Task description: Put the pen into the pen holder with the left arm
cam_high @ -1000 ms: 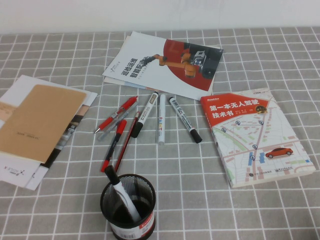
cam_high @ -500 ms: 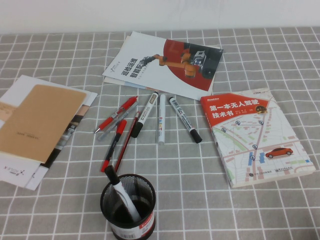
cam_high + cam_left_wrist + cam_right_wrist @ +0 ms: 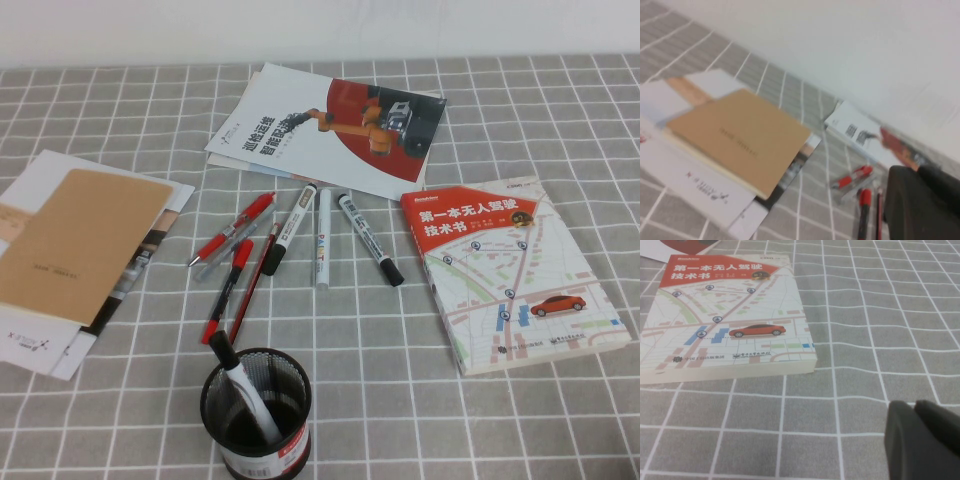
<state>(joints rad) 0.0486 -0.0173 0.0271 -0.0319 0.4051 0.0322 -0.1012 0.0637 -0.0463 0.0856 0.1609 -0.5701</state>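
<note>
Several pens and markers are lying fanned across the middle of the counter (image 3: 420, 410), and the pen (image 3: 249, 283), the slim all-red one, is resting among them just above the pen holder (image 3: 256, 412) at the lower centre, which is already holding one marker (image 3: 245, 390). The left claw (image 3: 920, 205) is hanging out over the left side beside the tan notebook (image 3: 82, 243), clenched on nothing, while the right claw (image 3: 925, 440) is sitting near the map book (image 3: 512, 272), its fingers closed on nothing too. To my eye the left claw needs opening first, then lowering across the pen's barrel clear of its black-barrelled neighbour.
</note>
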